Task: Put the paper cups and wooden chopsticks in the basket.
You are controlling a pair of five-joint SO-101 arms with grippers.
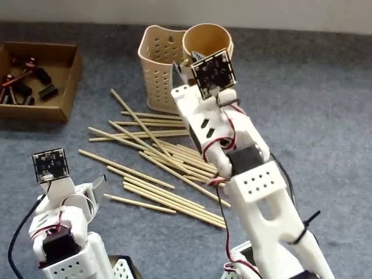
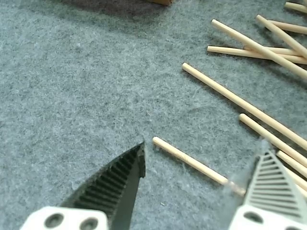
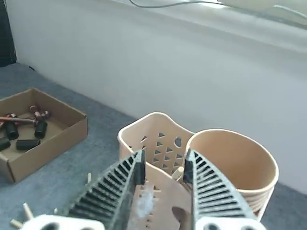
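Two robot arms stand over a grey felt tabletop (image 1: pixel 325 104) strewn with wooden chopsticks (image 1: pixel 163 163).

The right arm stretches to the far side. The right end effector (image 1: pixel 179 72) hangs at the near rim of a cream, perforated basket (image 1: pixel 156 70). In the right wrist view, the right end effector (image 3: pixel 164 155) has its ribbed jaws only narrowly parted. A pale stick end shows in the gap against one jaw, and I cannot tell whether it is gripped or simply standing behind. Past the jaws are the basket (image 3: pixel 153 139) and a stack of paper cups (image 3: pixel 235 158) with a white wall behind them.

The cups (image 1: pixel 206 38) stand upright at the right end of the basket, touching it. The arm hides their base, so I cannot tell whether they sit inside it or just beside it.

On the near left, the left end effector (image 1: pixel 97 187) hovers low over the felt beside the left edge of the scatter. In the left wrist view, the left end effector (image 2: pixel 202 146) is spread wide. A single chopstick (image 2: pixel 192 162) lies flat on the felt, slanting across the space between its tips, and its end runs under the pale finger. More chopsticks (image 2: pixel 240 102) lie beyond it, some crossing one another.

The rest of the chopsticks lie loose between the two arms, spreading from the foot of the basket toward the near side.

At far left sits an open cardboard box (image 1: pixel 40 81) holding dark and red parts.
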